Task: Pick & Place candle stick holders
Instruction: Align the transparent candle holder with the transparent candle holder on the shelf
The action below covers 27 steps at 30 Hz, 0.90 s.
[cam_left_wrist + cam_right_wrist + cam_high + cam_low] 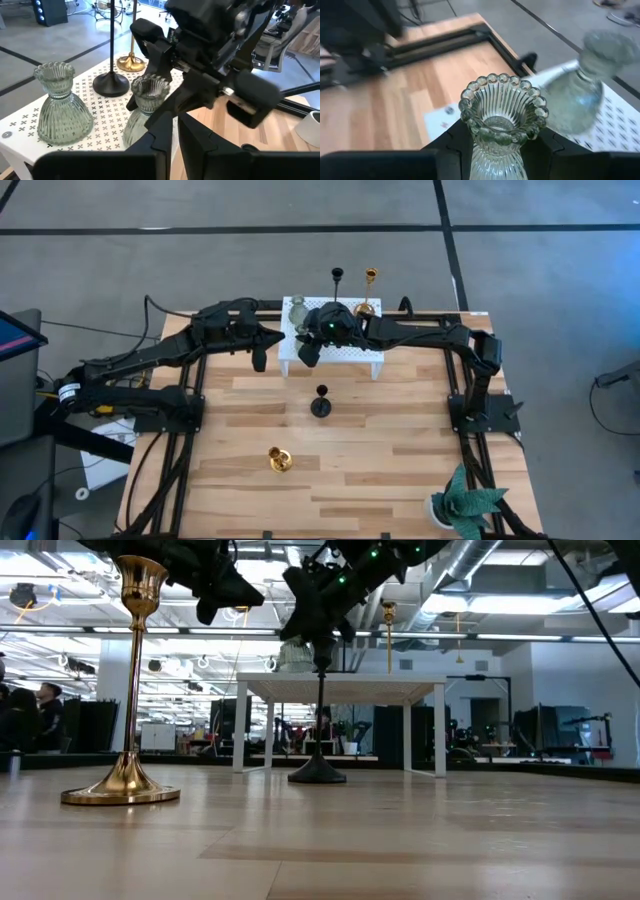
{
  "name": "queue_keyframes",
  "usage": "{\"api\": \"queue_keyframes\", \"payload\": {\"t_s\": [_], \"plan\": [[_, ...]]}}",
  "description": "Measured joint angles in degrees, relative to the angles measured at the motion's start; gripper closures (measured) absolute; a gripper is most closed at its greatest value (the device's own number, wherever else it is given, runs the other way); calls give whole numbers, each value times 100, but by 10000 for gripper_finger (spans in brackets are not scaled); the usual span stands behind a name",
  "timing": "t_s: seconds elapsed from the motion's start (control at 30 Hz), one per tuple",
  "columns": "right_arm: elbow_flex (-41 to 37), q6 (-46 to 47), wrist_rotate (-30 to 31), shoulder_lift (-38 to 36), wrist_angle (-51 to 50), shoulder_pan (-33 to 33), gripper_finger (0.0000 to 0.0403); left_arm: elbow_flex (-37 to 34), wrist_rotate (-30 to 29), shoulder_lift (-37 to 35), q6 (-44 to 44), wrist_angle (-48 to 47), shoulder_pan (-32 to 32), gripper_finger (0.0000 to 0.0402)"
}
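My right gripper [308, 348] is shut on a pale green glass holder [502, 120] over the near left part of a white perforated stand [350, 355]. A second green glass holder [60, 105] stands on its base on the stand's left end. A black holder [111, 80] and a gold holder [131, 62] stand on the stand's far side. Another black holder [320, 402] stands on the wooden table's middle, and another gold holder [279, 460] stands nearer the front. My left gripper [259, 360] is shut and empty, just left of the stand. My right gripper pinches the glass holder's neck [497, 145], below its beaded rim, between its two fingers [452, 145]. The fingers slant down from the table's right side. The holder stays upright; whether its base [132, 135] touches the stand I cannot tell.
A green leafy plant in a white pot [465, 502] stands at the table's near right corner. The black frame rails [185, 410] run along the table's left and right sides. Bare wood lies between the stand and the front edge.
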Motion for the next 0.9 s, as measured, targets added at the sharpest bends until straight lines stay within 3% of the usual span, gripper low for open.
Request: {"api": "queue_keyframes", "payload": {"t_s": [0.27,0.5,0.9], "plan": [[0,6,54,0,-126,-43,273,0,0,0,-42,9,0,371],[0,16,50,0,-138,-43,283,0,2,0,-129,14,0,371],[0,16,50,-2,-122,-43,226,-2,2,0,-129,16,-1,375]]}}
